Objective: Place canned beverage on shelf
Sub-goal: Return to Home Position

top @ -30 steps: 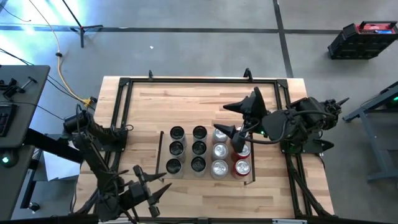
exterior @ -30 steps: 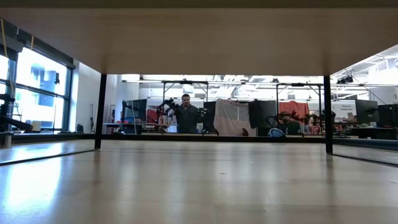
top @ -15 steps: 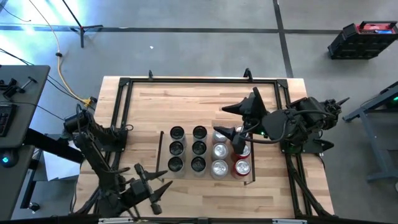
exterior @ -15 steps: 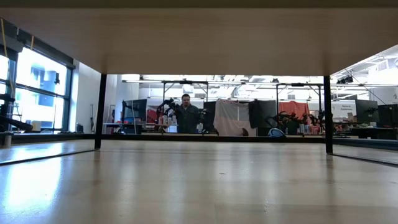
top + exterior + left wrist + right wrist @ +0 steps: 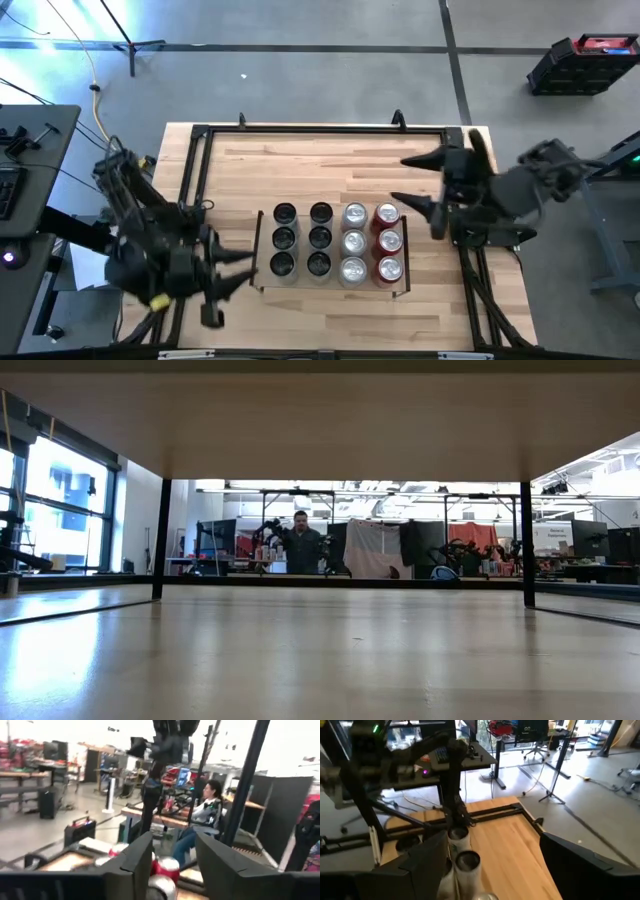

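Note:
Several cans stand upright in rows on the shelf: black ones at the left, silver ones in the middle, red ones at the right. My right gripper hangs open and empty to the right of the cans, above the wood; its wrist view looks along the rows of cans. My left gripper is open and empty, raised near the table's left near corner, left of the shelf. Red cans show through the gap between its fingers.
A black frame edges the whole tabletop. Bare wood lies between the shelf and the far rail. A person stands far off in the room, and another sits at a desk.
My right gripper has drawn back from above the red cans toward the table's right edge, leaving the top right red can uncovered. My left gripper has risen from the near edge and swung a little toward the far side.

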You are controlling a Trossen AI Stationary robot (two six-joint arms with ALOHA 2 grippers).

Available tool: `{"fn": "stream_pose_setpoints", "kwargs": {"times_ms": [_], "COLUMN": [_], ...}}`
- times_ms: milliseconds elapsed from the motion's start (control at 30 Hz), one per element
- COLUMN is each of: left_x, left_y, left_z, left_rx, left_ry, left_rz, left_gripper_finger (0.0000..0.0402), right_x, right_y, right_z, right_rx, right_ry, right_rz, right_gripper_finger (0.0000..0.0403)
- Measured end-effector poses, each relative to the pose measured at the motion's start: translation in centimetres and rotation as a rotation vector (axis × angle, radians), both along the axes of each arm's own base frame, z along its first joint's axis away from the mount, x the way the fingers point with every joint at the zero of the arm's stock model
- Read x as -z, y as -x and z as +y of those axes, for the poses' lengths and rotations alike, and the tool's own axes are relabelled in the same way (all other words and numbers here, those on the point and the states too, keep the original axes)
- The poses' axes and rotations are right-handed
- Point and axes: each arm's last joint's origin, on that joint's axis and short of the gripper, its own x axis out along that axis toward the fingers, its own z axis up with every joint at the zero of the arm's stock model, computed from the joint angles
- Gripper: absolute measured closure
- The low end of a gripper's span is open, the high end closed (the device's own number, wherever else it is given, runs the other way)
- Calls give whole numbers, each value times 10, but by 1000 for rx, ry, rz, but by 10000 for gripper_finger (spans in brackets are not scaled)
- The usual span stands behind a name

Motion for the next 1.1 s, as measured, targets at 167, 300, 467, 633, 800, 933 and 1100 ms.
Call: {"fn": "stream_pose_setpoints", "kwargs": {"times_ms": [167, 300, 467, 633, 800, 933, 1100], "left_x": [-22, -28, -35, -37, -9, 20, 42], "left_y": [-4, -7, -1, 10, 10, 16, 34], "left_z": [48, 89, 140, 188, 224, 245, 260], "left_rx": [94, 83, 48, -15, -52, -18, 24], "left_ry": [-18, -37, -80, -93, -33, -13, -66], "left_rz": [-47, -9, 21, 50, 96, 133, 140], "left_gripper_finger": [316, 361, 399, 397, 400, 401, 401], "right_x": [8, 16, 27, 35, 45, 60, 82], "right_y": [18, 25, 19, -4, -5, 13, 52], "right_z": [12, 22, 32, 24, -20, -56, -79], "right_rx": [-12, -37, -154, -379, -409, -343, -288], "right_ry": [28, 15, 5, 1, 7, 1, 6], "right_rz": [55, 87, 117, 66, -57, -189, -375], "right_gripper_finger": [129, 155, 198, 255, 315, 358, 399]}}
